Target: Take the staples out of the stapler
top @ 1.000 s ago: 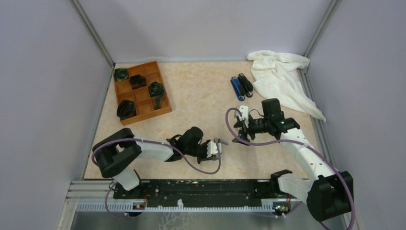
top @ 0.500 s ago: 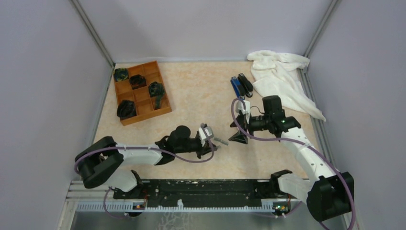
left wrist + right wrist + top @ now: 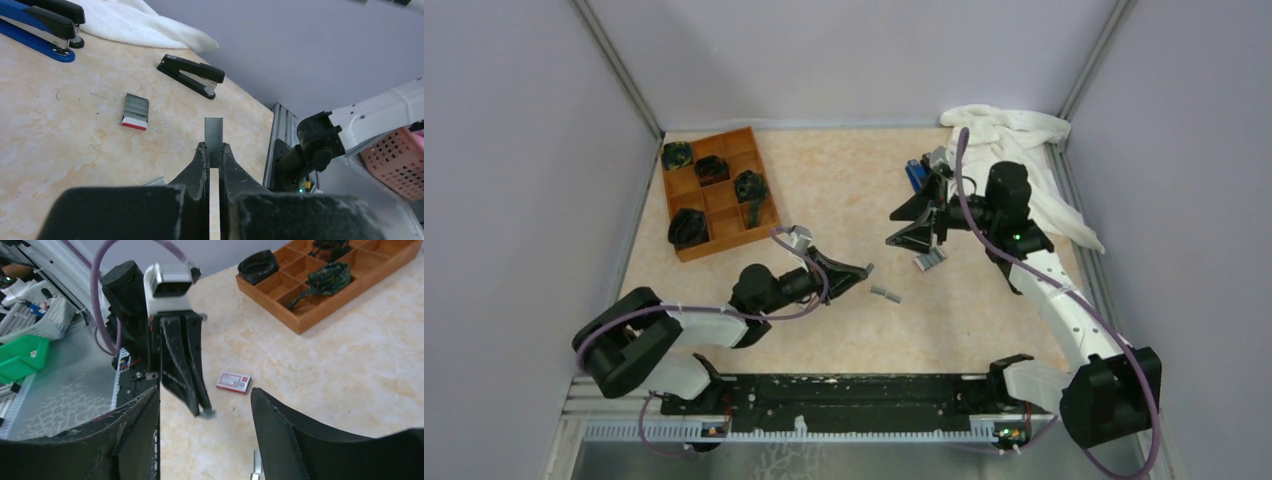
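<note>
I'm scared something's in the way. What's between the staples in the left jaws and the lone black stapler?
Nothing: in the left wrist view only bare table shows between the staples and the black stapler. The small box lies aside.

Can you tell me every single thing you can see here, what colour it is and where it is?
table: 1, beige marble look, under everything
tray: 1, orange-brown wood, far left
dark bundles: 4, black and green, in tray compartments
cloth: 1, white, far right corner
blue stapler: 1, blue, near the cloth
black staplers: 2, black, one alone on the table, one beside the blue one
small boxes: 2, one with grey top, red-and-white end, mid-table, one red and white, near the left arm
small pieces: 2, grey, mid-table, too small to name
staples: 1 strip, silver-grey, held up off the table
left claw: 1, black, shut on the staples
right claw: 1, black, open, empty, above the table
</note>
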Controlling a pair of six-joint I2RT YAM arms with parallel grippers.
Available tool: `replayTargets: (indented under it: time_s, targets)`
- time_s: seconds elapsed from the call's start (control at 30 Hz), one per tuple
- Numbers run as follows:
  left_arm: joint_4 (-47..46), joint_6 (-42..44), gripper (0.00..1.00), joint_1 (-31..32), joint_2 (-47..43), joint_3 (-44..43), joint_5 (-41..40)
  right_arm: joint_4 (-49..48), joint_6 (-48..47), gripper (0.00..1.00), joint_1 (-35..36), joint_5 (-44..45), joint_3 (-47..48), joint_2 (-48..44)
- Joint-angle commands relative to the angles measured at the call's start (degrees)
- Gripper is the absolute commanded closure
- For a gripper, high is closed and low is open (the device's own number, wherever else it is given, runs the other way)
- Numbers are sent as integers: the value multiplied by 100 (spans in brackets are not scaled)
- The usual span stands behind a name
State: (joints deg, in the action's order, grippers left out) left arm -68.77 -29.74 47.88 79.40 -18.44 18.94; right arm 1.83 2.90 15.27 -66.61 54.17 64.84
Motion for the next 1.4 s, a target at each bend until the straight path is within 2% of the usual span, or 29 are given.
replayTargets:
  time_s: [0.0,0.1,0.23,0.3,0.53,1.07,1.37]
  targets:
    - [-1941,-1264,100,-266,341,240,167,-3004,2631,32,-379,-133,-1016,-99]
    - [-2452,-1418,100,-305,594,225,189,-3934,3068,34,-458,57,-1627,-87]
    - [-3047,-1716,100,-305,942,128,166,-5093,3840,36,-401,113,-1985,53]
    - [-3339,-1884,100,-306,1136,82,150,-5156,3904,37,-305,153,-2034,100]
    - [-3380,-2030,100,-310,1195,-200,253,-5144,3925,40,17,301,-2078,202]
    - [-3351,-2086,100,-305,803,-610,6,-5308,4315,44,108,659,-2170,142]
    - [-3373,-2270,100,-307,887,-963,101,-5594,4568,45,198,660,-2234,137]
